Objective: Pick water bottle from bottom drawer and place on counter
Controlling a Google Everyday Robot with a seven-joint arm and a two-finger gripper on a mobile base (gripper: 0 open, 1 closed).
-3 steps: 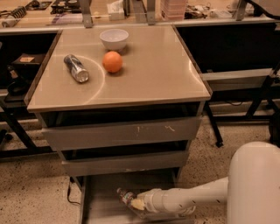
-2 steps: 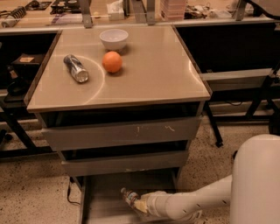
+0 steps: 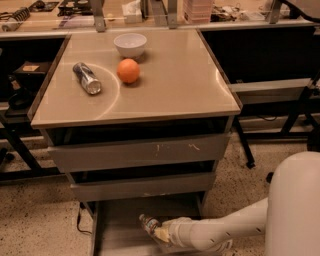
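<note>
The water bottle [image 3: 149, 224], small and clear with a pale label, lies tilted in the bottom drawer [image 3: 117, 227], which is pulled out near the floor. My gripper [image 3: 161, 233] reaches in from the lower right on a white arm and is shut on the bottle's lower end. The bottle's other end sticks out to the upper left. The beige counter [image 3: 175, 85] is the tabletop above the drawers.
On the counter are a silver can [image 3: 87, 78] lying on its side, an orange [image 3: 128, 70] and a white bowl [image 3: 130, 44]. Two closed grey drawer fronts [image 3: 140, 152] sit above the open drawer. A cluttered bench [image 3: 150, 10] runs behind. My white body [image 3: 295, 205] fills the lower right.
My arm has risen a little and shifted slightly right at the drawer. The bottle stays at the gripper's tip, in about the same spot.
</note>
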